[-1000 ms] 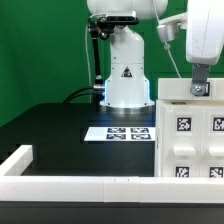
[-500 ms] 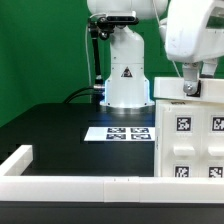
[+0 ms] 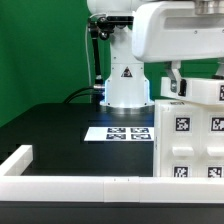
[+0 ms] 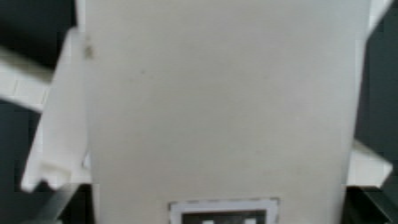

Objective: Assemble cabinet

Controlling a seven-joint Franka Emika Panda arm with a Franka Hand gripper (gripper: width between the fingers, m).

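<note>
Cabinet (image 3: 190,135) beside marker board (image 3: 122,133), border rail (image 3: 80,186) in front; fingers (image 3: 176,83) above it, state unclear.

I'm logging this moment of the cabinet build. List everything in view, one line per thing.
cabinet: one, white with black-and-white square tags, at the exterior view's right edge of the table; fills the wrist view too.
marker board: one, flat white with printed tags, on the table in front of the robot base.
border rail: one, low and white, along the near and left edges of the table.
table: one, black.
backdrop: one, green, behind everything.
robot base: one, white, at the back of the table.
tool: one, white arm end directly above the cabinet's top; whether it is open or shut cannot be told.
</note>
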